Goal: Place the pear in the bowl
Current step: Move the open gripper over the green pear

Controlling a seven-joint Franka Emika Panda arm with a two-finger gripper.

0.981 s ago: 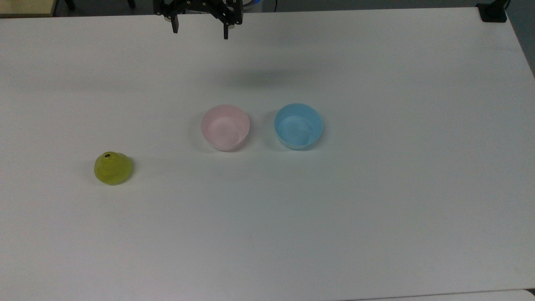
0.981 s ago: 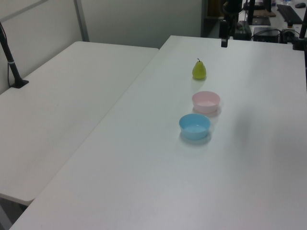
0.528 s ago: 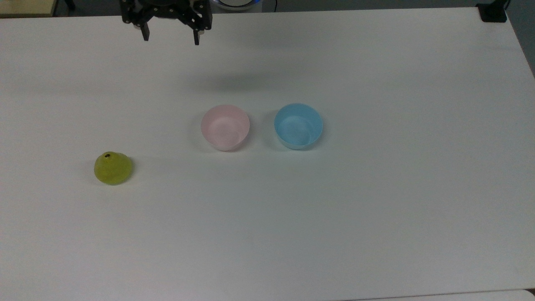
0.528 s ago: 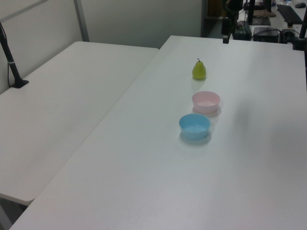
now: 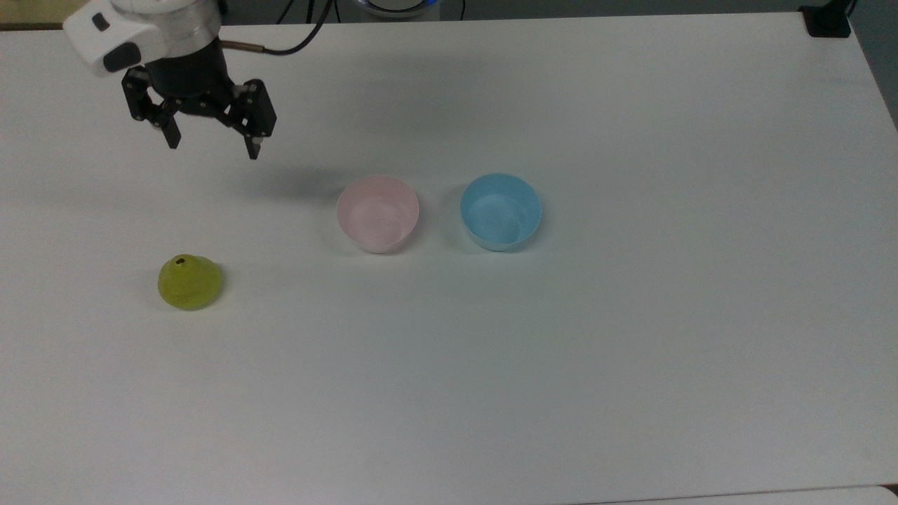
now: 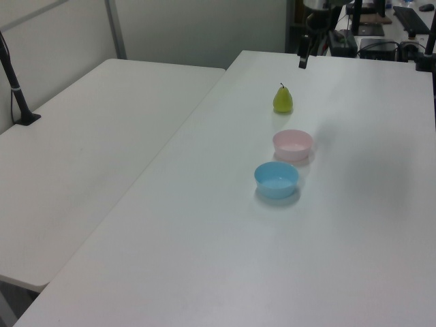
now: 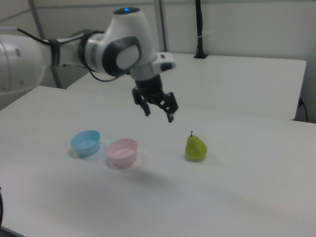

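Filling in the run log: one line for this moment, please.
phase: approach | gripper: open, above table | pear: upright on table | pink bowl: empty | blue bowl: empty

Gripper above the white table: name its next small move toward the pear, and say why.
Probably carry the open black two-finger gripper toward the top view's bottom until it is over the small yellow-green pear, then descend. The pear stands upright, alone on the table, and the pale pink plastic bowl is empty.

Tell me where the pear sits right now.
The pear stands upright on the white table, toward the top view's left, apart from the pink bowl, its nearest neighbour. The gripper hangs above the table, away from it.
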